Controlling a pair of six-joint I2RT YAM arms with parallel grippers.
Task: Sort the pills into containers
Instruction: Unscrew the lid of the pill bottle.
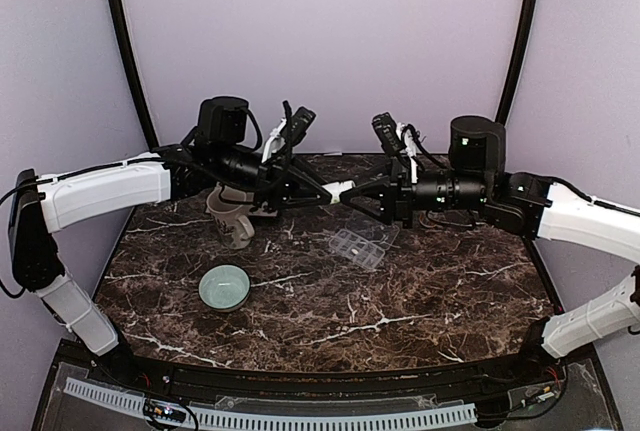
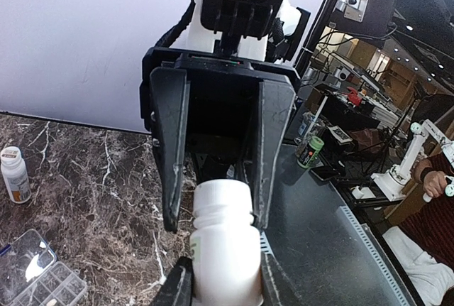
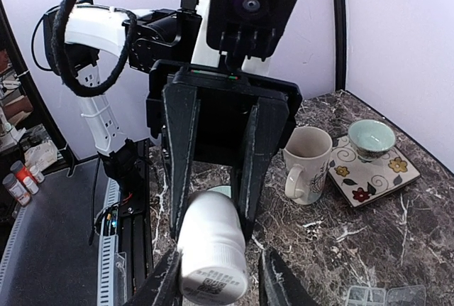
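**A:** Start at the hands. Who has what?

**B:** The left hand (image 2: 223, 272) is clamped on the body of a white pill bottle (image 2: 225, 249). It holds the bottle level above the bench (image 1: 420, 301), cap end pointing right. The right hand (image 2: 216, 224) faces it with a jaw on either side of the cap. The jaws are parted, and a gap shows beside the bottle in both wrist views. I'd call that hand loose, not gripping.

**A:** And the organiser?

**B:** The clear organiser box (image 1: 356, 249) lies on the bench with its lid thrown open, below the spot where the two hands meet. Both wrist views put it a shade to the far side of the bottle's line, and the overhead view puts it a touch to the right. Its long axis runs roughly left to right, slightly skewed, much like the bottle above it.

**A:** Which hand is nearer?

**B:** It's too close to call. The right one may be, by a whisker, but the left one carries the bottle.

**A:** So what does the next move turn on?

**B:** As I judge it, once the cap is off, the bottle's mouth has to swing down and slightly away to reach the compartments.

**A:** Is any writing legible?

**B:** No. There's a dark printed patch on the end facing the right wrist camera and a green fleck on the bottle's side, both too small to read. A second bottle (image 2: 14, 175) stands on the far side of the bench, and its label is unreadable too.
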